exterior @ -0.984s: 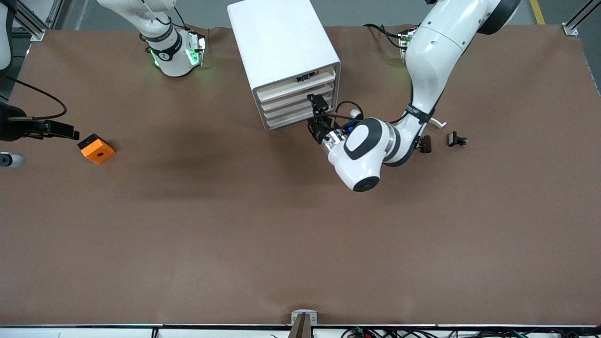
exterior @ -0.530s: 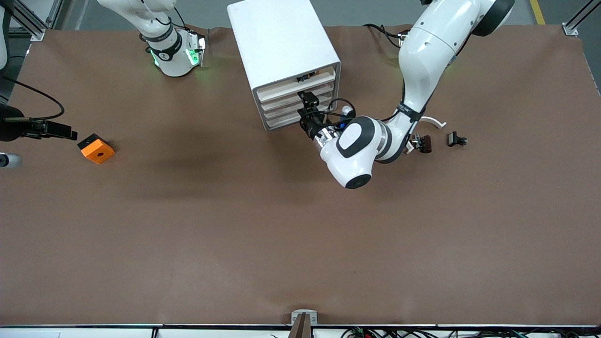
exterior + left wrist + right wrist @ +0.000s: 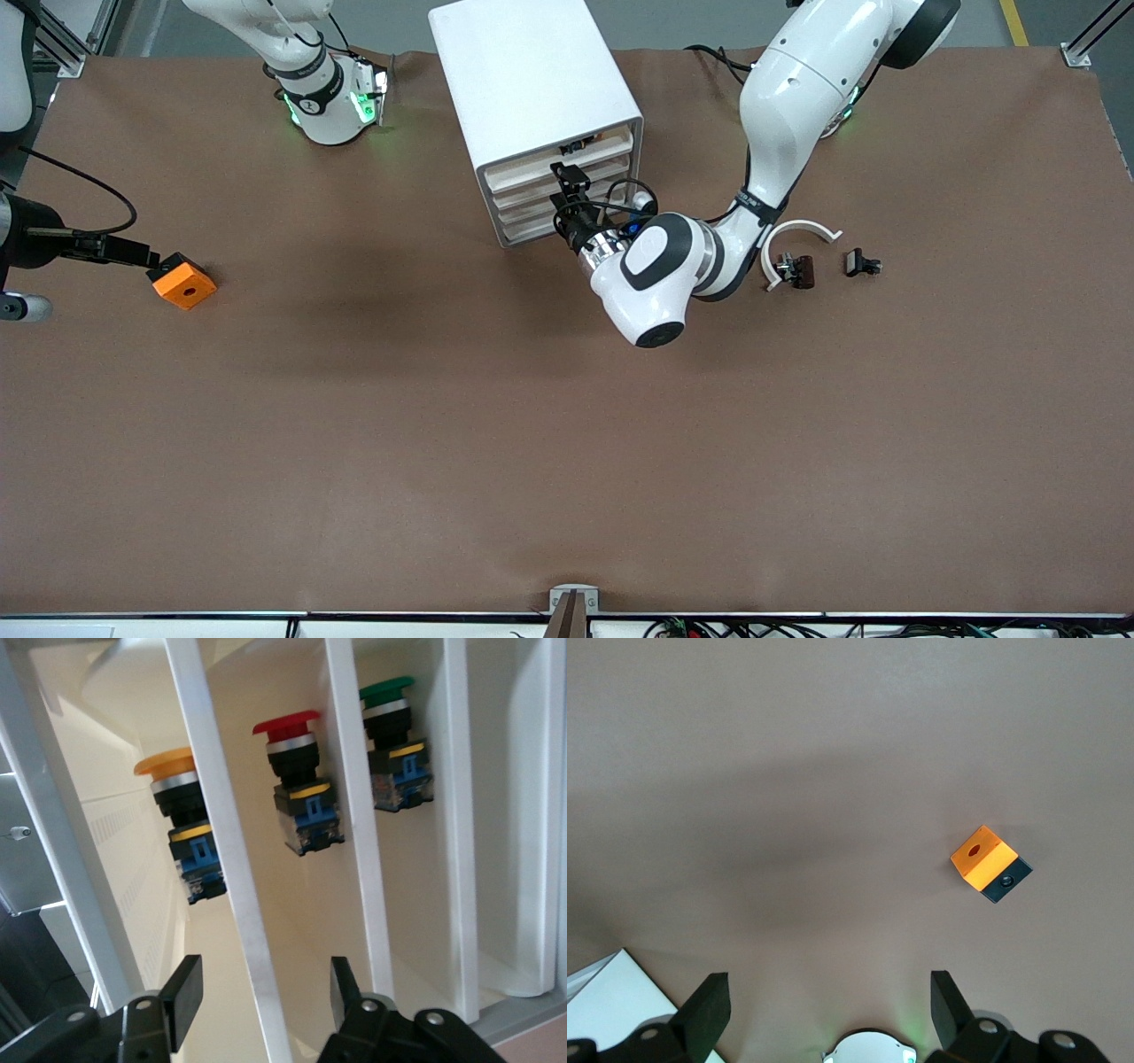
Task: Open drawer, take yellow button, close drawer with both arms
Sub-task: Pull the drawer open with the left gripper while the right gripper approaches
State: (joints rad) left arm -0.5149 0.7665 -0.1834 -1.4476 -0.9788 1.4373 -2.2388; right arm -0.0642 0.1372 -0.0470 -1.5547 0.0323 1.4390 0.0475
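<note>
Two tools: left tool (image 3: 257,1005) open at cabinet (image 3: 532,89) front, fingers astride one drawer (image 3: 226,842) strip.
Button (image 3: 182,828): yellow-capped, inside, off to the left in the wrist view.
Right tool (image 3: 824,1005): open, waiting over desk (image 3: 443,443).

Brown matte cloth covers the table (image 3: 496,443), slightly wrinkled along the edge farthest from the front cam. Grey floor (image 3: 682,22) shows past that edge, w/ a yellow line (image 3: 1015,22) on it toward the left arm's end. Aluminium frame posts (image 3: 1091,40) stand at the corners there. Soft overhead light; broad, diffuse shadows on the cloth. Cables (image 3: 735,627) run along the edge nearest the cam.
</note>
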